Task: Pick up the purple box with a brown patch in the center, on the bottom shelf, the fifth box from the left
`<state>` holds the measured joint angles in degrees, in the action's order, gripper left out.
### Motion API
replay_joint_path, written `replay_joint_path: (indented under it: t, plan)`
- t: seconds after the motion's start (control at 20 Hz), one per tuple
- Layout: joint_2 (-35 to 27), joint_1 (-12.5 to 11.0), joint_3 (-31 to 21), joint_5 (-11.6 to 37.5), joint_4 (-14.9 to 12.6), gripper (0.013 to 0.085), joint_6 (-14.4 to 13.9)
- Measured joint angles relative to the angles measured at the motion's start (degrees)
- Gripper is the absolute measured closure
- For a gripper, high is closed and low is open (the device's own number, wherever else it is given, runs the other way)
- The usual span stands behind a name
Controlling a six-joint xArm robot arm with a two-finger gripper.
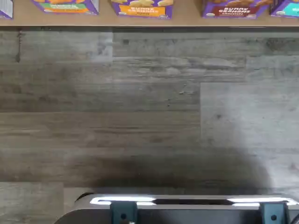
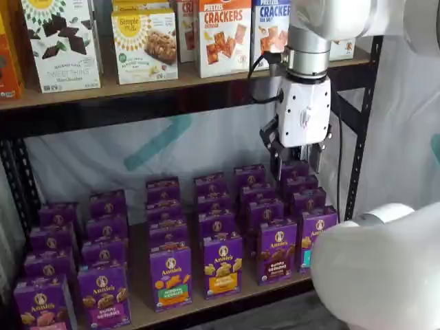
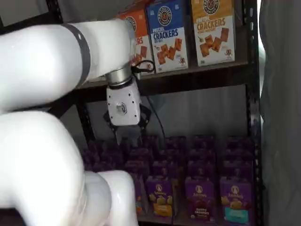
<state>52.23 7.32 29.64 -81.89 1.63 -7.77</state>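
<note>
The gripper (image 2: 298, 159) hangs above the rows, its fingers apart. Below and in front, the purple box (image 2: 276, 251) fronts its row on the bottom shelf (image 2: 206, 302), easy to reach.

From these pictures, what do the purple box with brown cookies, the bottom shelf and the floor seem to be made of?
The purple box looks like thin printed cardboard with a slight sheen: flat faces, sharp folded edges. The bottom shelf seems a pale wooden board with a matte, even surface, held in a black, probably metal frame. The floor shows grey wood-grain planks with seams; whether wood or vinyl, I cannot tell.
</note>
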Motion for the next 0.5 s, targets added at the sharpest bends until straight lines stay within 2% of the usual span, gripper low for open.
replay_joint_path:
  t: [0.1, 0.35, 0.5]
  plan:
    - [-0.1, 0.3, 0.1, -0.1, -0.6, 0.013, -0.4]
    - [-0.4, -0.9, -0.3, 1.2, 0.7, 0.013, 1.0]
    - [-0.9, -1.0, -0.7, 2.7, -0.2, 0.013, 1.0]
